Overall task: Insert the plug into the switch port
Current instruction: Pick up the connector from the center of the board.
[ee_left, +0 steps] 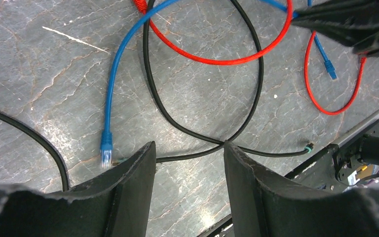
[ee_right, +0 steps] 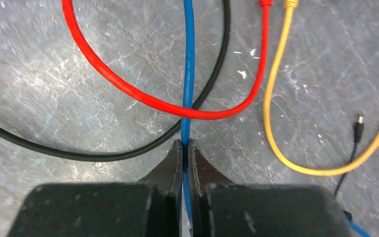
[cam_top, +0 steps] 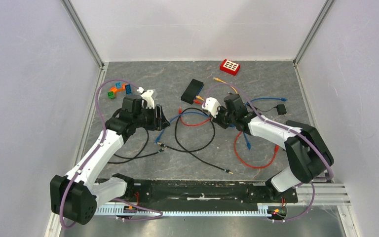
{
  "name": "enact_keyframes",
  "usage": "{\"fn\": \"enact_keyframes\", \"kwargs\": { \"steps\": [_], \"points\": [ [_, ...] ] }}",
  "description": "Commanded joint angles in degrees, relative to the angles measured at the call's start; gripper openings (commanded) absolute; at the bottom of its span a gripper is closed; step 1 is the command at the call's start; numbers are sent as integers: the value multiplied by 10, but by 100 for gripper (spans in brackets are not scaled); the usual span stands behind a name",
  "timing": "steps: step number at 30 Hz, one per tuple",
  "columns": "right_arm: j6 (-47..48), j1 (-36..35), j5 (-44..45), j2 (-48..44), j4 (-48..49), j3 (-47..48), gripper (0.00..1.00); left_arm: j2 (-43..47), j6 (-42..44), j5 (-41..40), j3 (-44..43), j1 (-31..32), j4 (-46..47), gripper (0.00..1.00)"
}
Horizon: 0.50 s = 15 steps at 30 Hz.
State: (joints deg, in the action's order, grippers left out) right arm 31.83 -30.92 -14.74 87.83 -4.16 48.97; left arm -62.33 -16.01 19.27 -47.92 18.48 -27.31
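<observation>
Grey marbled counter (cam_top: pixel 168 74), white walls (cam_top: pixel 192 29); black box (cam_top: pixel 193 90) near far edge. Blue cable (ee_right: pixel 188 69) clamped in right tool (ee_right: pixel 185 148); left tool (ee_left: pixel 190 158) wide apart, empty.

Table's a grey marble-look slab (ee_right: pixel 325 49) with pale veins. Cords: thin blue cord (ee_right: pixel 188 74), red cord (ee_right: pixel 207 114), black cord (ee_right: pixel 94 158), yellow cord (ee_right: pixel 268 106). The flat red box (cam_top: pixel 230 66) has white squares.

L gripper (cam_top: pixel 159 118) by blk cable loop (cam_top: pixel 175 131) | R gripper (cam_top: pixel 216 118) at blue cable (cam_top: pixel 192 113) | blk switch (cam_top: pixel 194 90) behind | red box (cam_top: pixel 230 66) far back
</observation>
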Motion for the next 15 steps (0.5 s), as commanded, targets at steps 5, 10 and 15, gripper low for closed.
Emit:
{"fn": "enact_keyframes", "kwargs": {
  "steps": [5, 10, 15],
  "points": [
    [-205, -3, 58, -60, -194, 85, 0, -6, 0, 16, -17, 40, 28, 59],
    [-284, -3, 36, -97, -185, 88, 0, -19, -2, -14, -22, 121, 97, 60],
    [-313, -3, 10, -112, -170, 76, 0, -58, 51, -19, 25, 187, 288, 59]
  ]
}}
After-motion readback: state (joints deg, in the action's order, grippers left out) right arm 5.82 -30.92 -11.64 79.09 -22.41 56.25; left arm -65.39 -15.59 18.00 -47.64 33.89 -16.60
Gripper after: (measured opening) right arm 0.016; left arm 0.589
